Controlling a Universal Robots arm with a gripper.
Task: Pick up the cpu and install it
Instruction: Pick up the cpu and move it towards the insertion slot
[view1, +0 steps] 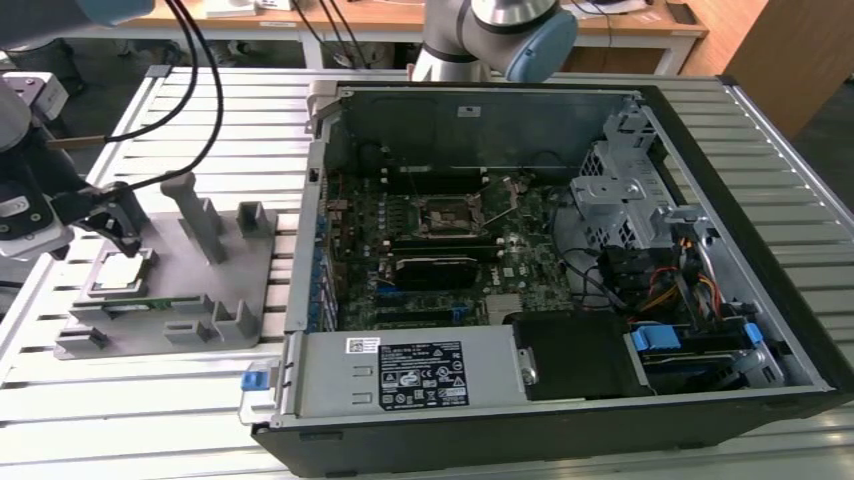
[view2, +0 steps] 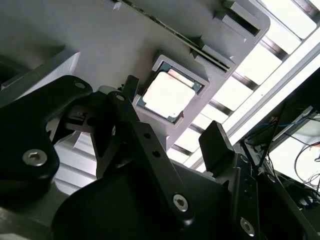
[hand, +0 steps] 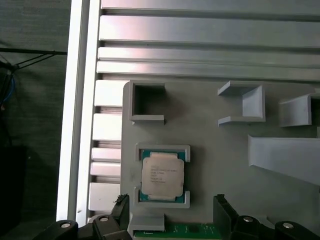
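The cpu (view1: 118, 272) is a small square chip with a silvery top, lying flat in a framed pocket of the grey holder plate (view1: 200, 295) at the exterior view's left. My gripper (view1: 123, 236) hangs just above it and slightly to one side. In both wrist views the black fingers stand apart with nothing between them; the cpu (hand: 162, 175) (view2: 167, 95) lies a little beyond the fingertips, and my gripper (hand: 171, 207) (view2: 172, 120) is open. The black socket (view1: 447, 213) with its metal frame sits on the motherboard inside the open computer case.
The open computer case (view1: 747, 230) fills the exterior view's right and middle, with cables and a drive cage inside. Grey posts (view1: 194, 215) rise from the holder plate beside the cpu pocket. A narrow green circuit strip (hand: 192, 230) lies next to the pocket. Everything rests on a slatted aluminium table (view1: 120, 390).
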